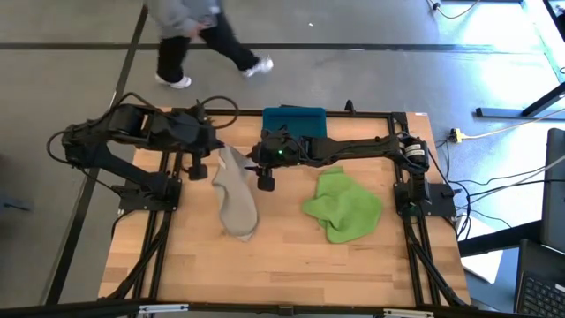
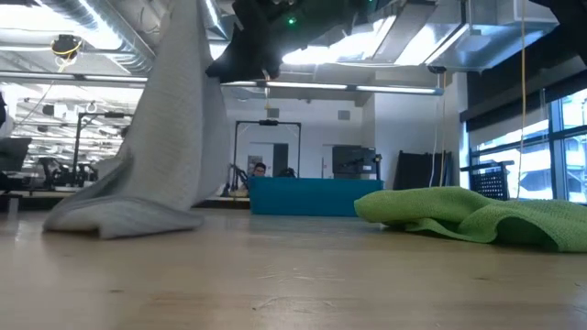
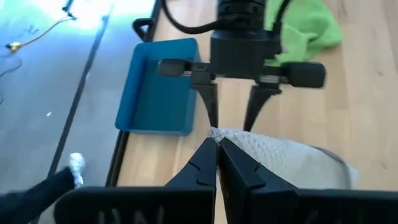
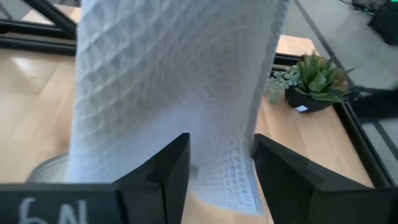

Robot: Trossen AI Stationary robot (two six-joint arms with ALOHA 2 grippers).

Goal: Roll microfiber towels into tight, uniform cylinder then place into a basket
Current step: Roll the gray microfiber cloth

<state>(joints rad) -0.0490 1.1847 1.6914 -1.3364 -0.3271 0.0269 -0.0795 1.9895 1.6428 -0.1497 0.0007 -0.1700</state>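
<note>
Left arm reaches in from its base, wrist raised, left gripper pointing toward opposite arm. Fingers pressed together, tips pinching corner of grey towel, lifting it off table.

Right arm stretched along far edge, elbow bent, right gripper just beyond left fingertips, facing them, held high. Fingers parted partway, straddling hanging grey towel; cloth fills gap between them, contact on pads not clear.

Both grippers near each other, tips close but apart.
</note>
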